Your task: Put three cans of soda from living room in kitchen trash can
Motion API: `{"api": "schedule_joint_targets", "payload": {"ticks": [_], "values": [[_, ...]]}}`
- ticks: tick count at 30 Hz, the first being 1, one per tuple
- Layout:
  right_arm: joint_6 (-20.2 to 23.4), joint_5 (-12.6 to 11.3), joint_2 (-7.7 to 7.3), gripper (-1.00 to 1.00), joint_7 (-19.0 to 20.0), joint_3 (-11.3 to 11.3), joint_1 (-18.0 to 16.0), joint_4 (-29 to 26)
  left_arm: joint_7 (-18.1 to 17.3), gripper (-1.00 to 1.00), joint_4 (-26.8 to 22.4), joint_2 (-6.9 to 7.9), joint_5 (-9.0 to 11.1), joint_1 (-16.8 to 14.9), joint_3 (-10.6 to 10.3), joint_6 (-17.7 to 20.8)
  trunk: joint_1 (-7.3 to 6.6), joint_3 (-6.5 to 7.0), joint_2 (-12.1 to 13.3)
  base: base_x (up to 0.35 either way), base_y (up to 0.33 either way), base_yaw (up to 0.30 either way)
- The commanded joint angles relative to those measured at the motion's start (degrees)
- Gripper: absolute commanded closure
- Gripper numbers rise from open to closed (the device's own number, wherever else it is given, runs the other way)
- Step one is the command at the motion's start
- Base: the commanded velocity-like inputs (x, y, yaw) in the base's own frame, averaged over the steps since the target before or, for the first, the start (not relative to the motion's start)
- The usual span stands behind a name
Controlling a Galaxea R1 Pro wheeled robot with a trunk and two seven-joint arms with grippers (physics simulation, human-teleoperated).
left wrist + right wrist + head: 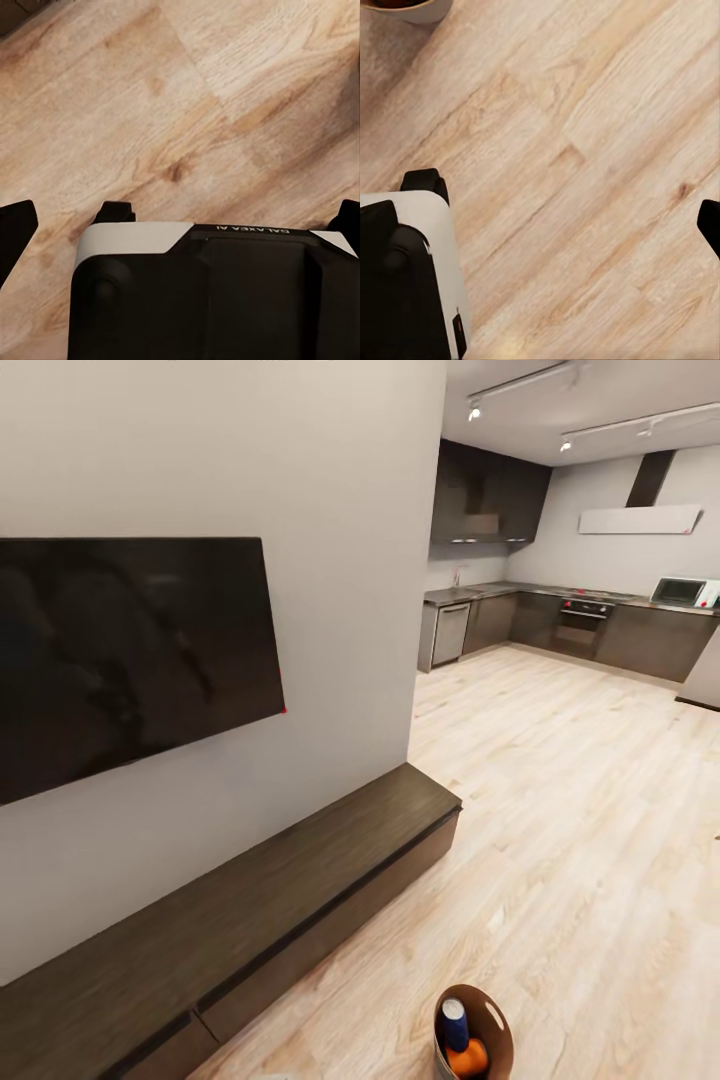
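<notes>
Two cans in bin: a dark blue can of soda (pixel 455 1025) with a white band and an orange can of soda (pixel 468 1057) sit inside the tash can (pixel 497 1027), low in the head view on the light wood floor (pixel 560 810).
Can axes: the blue one stands about upright, grey top up; the orange one lies lower beside it, its axis unclear.
Bin: opening tilted toward the camera, handle cut-out near the far rim.
Surroundings: black TV (pixel 130 655) on the wall, long low dark-wood cabinet (pixel 230 920) beneath; the kitchen (pixel 570 615) well beyond.
Writing: "GALAXEA AI" on the robot's base (pixel 225 292), left wrist view.
Left gripper jaws: dark tips at the frame edges, spread wide, nothing between.
Right gripper jaws: two dark tips show, spread wide.
</notes>
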Motion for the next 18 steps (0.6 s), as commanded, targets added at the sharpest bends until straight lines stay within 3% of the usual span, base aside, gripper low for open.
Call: {"api": "schedule_joint_targets", "payload": {"ticks": [1,18], "values": [[0.0,0.0,0.00,-1.00,0.0,0.0,0.0,0.0,0.0,-1.00,0.0,0.00,0.0,0.0,0.0,0.0,-0.23,0.19,0.4,0.000,0.000,0.000],[0.0,0.6,-0.08,-1.00,0.0,-0.6,0.4,0.7,0.1,-1.00,0.0,-0.01,0.1,0.7,0.1,0.0,-3.74,3.06,6.8,0.000,0.000,0.000]]}}
